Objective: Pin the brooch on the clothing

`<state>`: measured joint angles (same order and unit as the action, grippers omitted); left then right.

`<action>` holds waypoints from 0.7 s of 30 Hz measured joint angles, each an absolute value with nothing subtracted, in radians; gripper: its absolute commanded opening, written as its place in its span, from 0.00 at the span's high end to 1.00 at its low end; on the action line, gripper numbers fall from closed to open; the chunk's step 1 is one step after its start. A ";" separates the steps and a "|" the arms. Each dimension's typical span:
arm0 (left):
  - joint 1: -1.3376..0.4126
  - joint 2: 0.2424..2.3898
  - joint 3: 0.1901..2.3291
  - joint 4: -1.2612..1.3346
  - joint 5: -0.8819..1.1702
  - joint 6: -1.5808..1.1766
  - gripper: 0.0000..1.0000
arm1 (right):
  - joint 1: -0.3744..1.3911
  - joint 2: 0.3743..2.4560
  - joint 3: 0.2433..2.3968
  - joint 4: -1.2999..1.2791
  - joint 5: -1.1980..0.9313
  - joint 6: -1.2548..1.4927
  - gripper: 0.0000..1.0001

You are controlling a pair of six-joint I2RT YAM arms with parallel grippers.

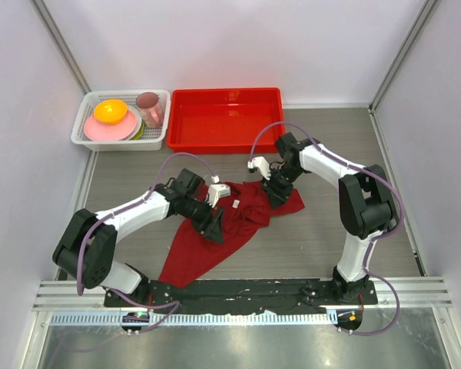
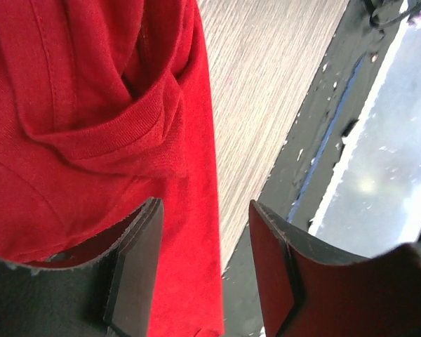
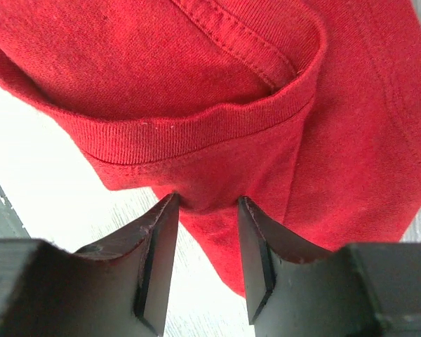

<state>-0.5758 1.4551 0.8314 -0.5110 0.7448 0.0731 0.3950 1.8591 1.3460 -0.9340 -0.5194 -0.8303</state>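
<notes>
Overhead view of a grey wood-grain worktop (image 1: 330,223) with two robot arms reaching in from the near edge. A dark red shirt (image 1: 238,219) lies crumpled in the middle of the worktop. One narrow part trails toward the near left. A small white label (image 1: 235,203) shows near its upper middle.

The left end effector (image 1: 213,225) sits on the shirt's left side, tilted down onto the cloth. In the left wrist view its two dark fingers (image 2: 135,267) are about half open and released. A hemmed edge of the shirt runs up through the gap, covering the left half of it, with bare worktop in the right half. A folded, ribbed band of cloth lies just beyond the fingertips.

The right end effector (image 1: 277,194) is at the shirt's upper right edge. In the right wrist view its fingers (image 3: 160,260) are also apart, not clenched. A hanging point of red cloth sits right between the tips, just below the ribbed collar. Whether the tips touch the cloth cannot be told.

The brooch cannot be made out in any view.

At the far edge, well apart from the shirt, stands a bright red tray (image 1: 223,146). Just beside it on the left is a white basket (image 1: 81,131). The basket holds a pink plate (image 1: 100,131), an orange-yellow round item (image 1: 110,111) and a pink cup (image 1: 148,108).
</notes>
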 measured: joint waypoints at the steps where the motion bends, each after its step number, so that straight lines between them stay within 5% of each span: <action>1: -0.576 1.456 0.814 -0.487 0.749 0.022 0.45 | 0.395 1.859 1.341 -0.933 -0.520 -0.825 0.55; 21: -0.591 1.444 0.601 -0.022 0.707 -0.490 0.46 | 0.395 1.786 1.253 -0.889 -0.522 -0.745 0.52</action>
